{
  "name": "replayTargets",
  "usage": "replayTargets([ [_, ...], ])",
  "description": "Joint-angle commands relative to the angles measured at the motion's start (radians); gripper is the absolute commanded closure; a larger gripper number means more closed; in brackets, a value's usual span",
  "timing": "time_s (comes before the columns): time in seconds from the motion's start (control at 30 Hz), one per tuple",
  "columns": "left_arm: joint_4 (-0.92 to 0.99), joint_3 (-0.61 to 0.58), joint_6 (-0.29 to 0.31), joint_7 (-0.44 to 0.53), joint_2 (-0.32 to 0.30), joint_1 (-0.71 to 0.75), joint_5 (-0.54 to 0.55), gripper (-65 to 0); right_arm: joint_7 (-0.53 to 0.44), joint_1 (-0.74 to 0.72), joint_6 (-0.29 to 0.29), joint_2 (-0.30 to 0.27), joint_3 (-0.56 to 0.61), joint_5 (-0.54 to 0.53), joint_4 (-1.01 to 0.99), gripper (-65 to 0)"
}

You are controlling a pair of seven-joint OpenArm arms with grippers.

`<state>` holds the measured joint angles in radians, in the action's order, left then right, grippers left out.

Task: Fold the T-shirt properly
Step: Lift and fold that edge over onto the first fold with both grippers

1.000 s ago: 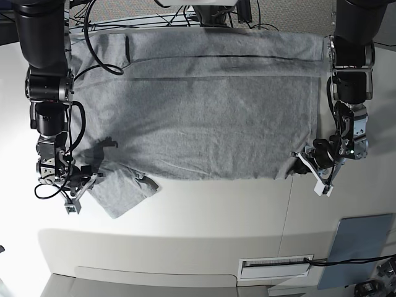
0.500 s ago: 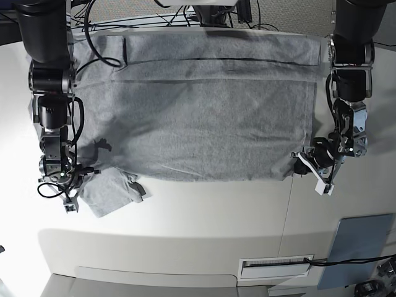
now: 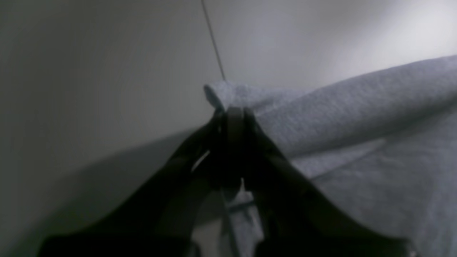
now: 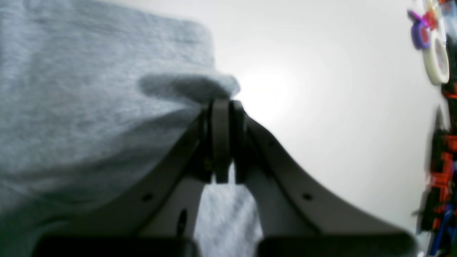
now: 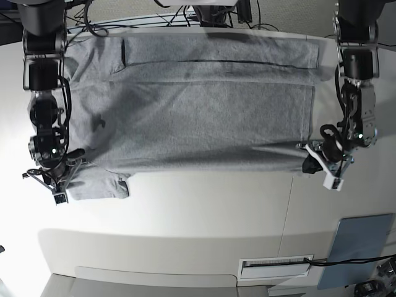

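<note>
The heather-grey T-shirt (image 5: pixel 198 105) lies spread flat across the white table, plain side up, with a sleeve (image 5: pixel 99 185) sticking out at its lower left. My right gripper (image 5: pixel 59 185) is shut on the shirt's lower left corner; the right wrist view shows grey cloth (image 4: pixel 89 92) pinched between the closed jaws (image 4: pixel 223 107). My left gripper (image 5: pixel 317 159) is shut on the lower right corner; the left wrist view shows a fold of grey cloth (image 3: pixel 339 107) caught at the closed tips (image 3: pixel 232 112).
A flat grey-blue panel (image 5: pixel 356 250) lies at the lower right. A white vent strip (image 5: pixel 275 265) sits near the front edge. Cables (image 5: pixel 185 15) run along the far edge. Coloured clutter and a tape roll (image 4: pixel 437 53) show at the right wrist view's right edge.
Both grippers have lifted the shirt's near edge. The right gripper moved left and up, flattening the sleeve. The left gripper moved up. The cloth is tauter.
</note>
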<state>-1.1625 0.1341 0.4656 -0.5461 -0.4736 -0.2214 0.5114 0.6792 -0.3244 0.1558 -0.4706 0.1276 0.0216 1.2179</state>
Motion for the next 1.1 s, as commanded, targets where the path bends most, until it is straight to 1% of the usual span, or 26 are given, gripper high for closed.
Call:
replayTargets([
  [0.0, -0.031, 0.03, 0.008, 0.023, -0.023, -0.005, 0.014, 0.0, -0.004, 0.001, -0.015, -0.028, -0.008, 0.01, 0.045, 0.0],
  [0.13, -0.077, 0.098, 0.06, 0.019, -0.023, 0.063, 0.018, 0.0, 0.019, 0.102, -0.026, -0.034, -0.037, 0.01, 0.167, 0.0],
  [0.33, -0.152, 0.18, 0.065, -0.012, -0.023, 0.171, 0.086, 0.0, 0.037, 0.272, -0.026, -0.034, -0.154, 0.009, 0.367, 0.0],
  [0.43, -0.194, 0.214, 0.119, -0.015, -0.023, 0.225, 0.095, 0.0, 0.056, 0.354, -0.026, -0.034, -0.208, 0.009, 0.456, 0.0],
  [0.7, -0.287, 0.262, 0.119, -0.015, -0.023, 0.36, 0.095, 0.0, 0.09, 0.549, -0.027, -0.033, -0.287, 0.009, 0.638, 0.0],
  [0.77, -0.297, 0.262, 0.119, -0.015, -0.023, 0.384, 0.095, 0.0, 0.113, 0.587, -0.039, -0.03, -0.298, 0.01, 0.678, 0.0],
  [0.83, -0.298, 0.262, 0.119, -0.015, -0.023, 0.402, 0.095, 0.0, 0.135, 0.625, -0.061, -0.021, -0.313, 0.01, 0.713, 0.0],
  [1.0, -0.298, 0.262, 0.119, -0.015, -0.023, 0.44, 0.095, 0.0, 0.14, 0.711, -0.063, 0.014, -0.351, 0.029, 0.751, 0.0],
  [1.07, -0.298, 0.262, 0.119, -0.016, -0.023, 0.455, 0.095, 0.0, 0.141, 0.737, -0.064, 0.02, -0.352, 0.029, 0.751, 0.0],
])
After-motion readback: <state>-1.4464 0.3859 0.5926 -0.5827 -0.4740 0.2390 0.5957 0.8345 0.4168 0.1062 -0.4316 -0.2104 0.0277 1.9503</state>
